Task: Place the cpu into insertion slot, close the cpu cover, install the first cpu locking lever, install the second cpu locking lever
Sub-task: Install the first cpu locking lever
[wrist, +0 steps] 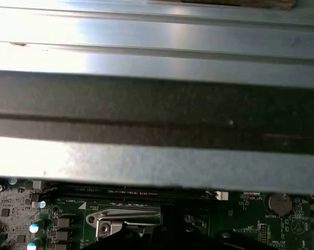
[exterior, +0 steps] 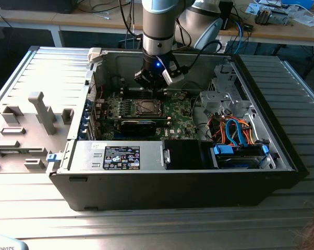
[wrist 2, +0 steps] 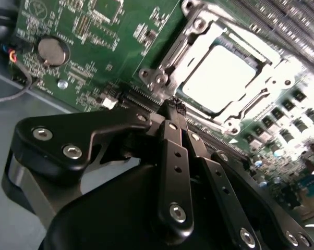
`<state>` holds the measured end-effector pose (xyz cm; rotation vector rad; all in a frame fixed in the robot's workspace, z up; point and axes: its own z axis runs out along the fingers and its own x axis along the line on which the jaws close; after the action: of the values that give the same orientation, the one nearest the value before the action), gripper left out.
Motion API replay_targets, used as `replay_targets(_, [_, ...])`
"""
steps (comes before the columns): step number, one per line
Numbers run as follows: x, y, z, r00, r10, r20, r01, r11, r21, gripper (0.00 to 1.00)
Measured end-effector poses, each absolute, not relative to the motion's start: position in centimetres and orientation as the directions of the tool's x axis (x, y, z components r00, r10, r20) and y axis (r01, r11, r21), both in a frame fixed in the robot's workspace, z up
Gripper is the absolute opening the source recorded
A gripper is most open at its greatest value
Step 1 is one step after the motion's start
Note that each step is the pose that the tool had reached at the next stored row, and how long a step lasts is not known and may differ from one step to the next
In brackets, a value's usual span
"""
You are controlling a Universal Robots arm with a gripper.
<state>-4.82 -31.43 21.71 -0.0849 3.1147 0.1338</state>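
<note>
The claw [wrist 2: 173,107] hung pinched shut and empty just beside the cpu cover [wrist 2: 185,39], which lay closed over the cpu [wrist 2: 219,78]; I reckoned a careless dip could scrape the motherboard [wrist 2: 84,62].

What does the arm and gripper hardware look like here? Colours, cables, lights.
The arm is a silver-grey tube with a light blue joint cap at the top and a blue light near the wrist. Black cables run beside it. The gripper is matte black: flat linkage bars with silver screw heads, tapering to narrow fingers. A white block is mounted beside the wrist.
</note>
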Motion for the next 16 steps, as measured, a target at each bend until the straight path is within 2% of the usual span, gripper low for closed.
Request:
replay_targets(4, [-4.8,-32.3,21.7,-0.998,-0.054,-0.025,-0.055,0.995,0.082,0.11])
replay_targets(6, [-4.8,-33.5,21.7,-0.998,-0.054,-0.025,-0.055,0.995,0.080,0.11])
replay_targets(16, [-4.8,-33.7,22.1,-0.998,-0.054,-0.025,-0.055,0.995,0.080,0.11])
